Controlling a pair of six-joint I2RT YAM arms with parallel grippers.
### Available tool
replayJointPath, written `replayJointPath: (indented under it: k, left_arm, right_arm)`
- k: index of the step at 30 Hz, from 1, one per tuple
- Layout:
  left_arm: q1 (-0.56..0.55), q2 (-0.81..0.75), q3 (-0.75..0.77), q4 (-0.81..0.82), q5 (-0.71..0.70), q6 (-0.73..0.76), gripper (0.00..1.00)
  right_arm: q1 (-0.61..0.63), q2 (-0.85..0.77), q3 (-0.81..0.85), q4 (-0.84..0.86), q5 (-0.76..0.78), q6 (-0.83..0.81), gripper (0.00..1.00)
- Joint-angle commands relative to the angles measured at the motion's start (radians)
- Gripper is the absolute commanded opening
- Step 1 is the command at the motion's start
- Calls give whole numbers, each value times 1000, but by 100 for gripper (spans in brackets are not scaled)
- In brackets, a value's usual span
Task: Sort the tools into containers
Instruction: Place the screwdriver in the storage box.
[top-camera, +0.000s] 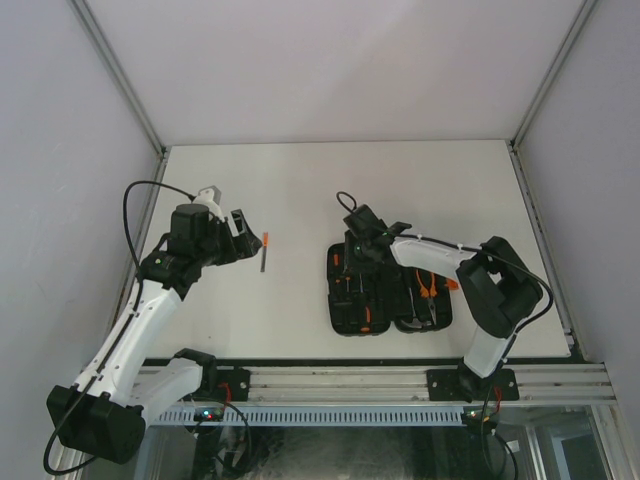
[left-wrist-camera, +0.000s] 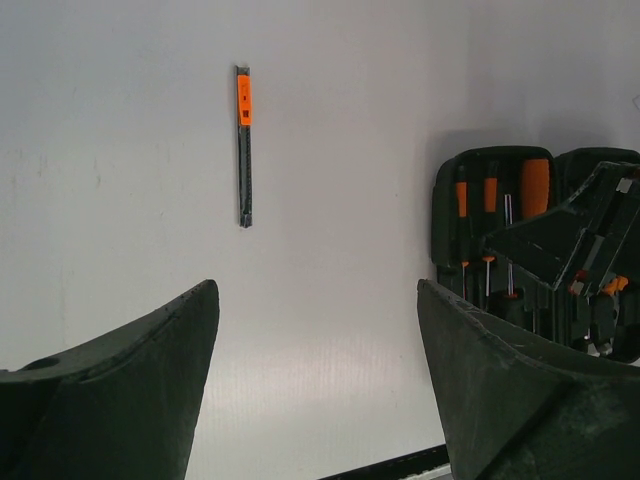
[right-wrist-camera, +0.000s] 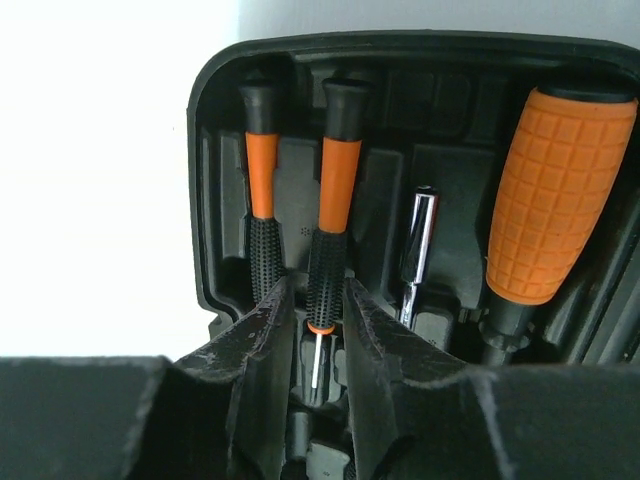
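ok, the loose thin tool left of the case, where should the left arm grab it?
Grip the loose tool at mid-length, below its orange section, coming straight down with the open left gripper, closing across its narrow width. It lies flat and alone on the table, both long sides free.

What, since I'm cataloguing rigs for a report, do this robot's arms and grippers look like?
The left arm and right arm have white tubular links between chunky black joint housings. A thin black cable loops near each wrist. The left gripper and right gripper each end in two matte dark, wedge-shaped fingers with a rough surface. No lettering is legible.
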Motion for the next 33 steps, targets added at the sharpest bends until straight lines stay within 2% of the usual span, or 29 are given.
replayJointPath:
  k: [1,9,16,23,27,33]
  left_arm:
    - [7,1,-30,36,25,3,84]
    - [8,-4,-29,37,18,7,84]
    - [8,-9,-29,38,16,7,83]
    - [8,-11,-30,38,19,7,84]
    - [9,-10,-31,39,22,7,84]
    - [8,-13,-31,37,15,9,84]
  right_arm:
    - [-10,-64,31,-28,65,-43,27]
    - [25,-184,37,-57,178,-137,37]
    - [65,-292,37,-44,264,-193,53]
    - [74,-355,37,36,264,-233,54]
    - [97,-367,37,88,326,-316,58]
    - [100,-356,38,90,329,-357,61]
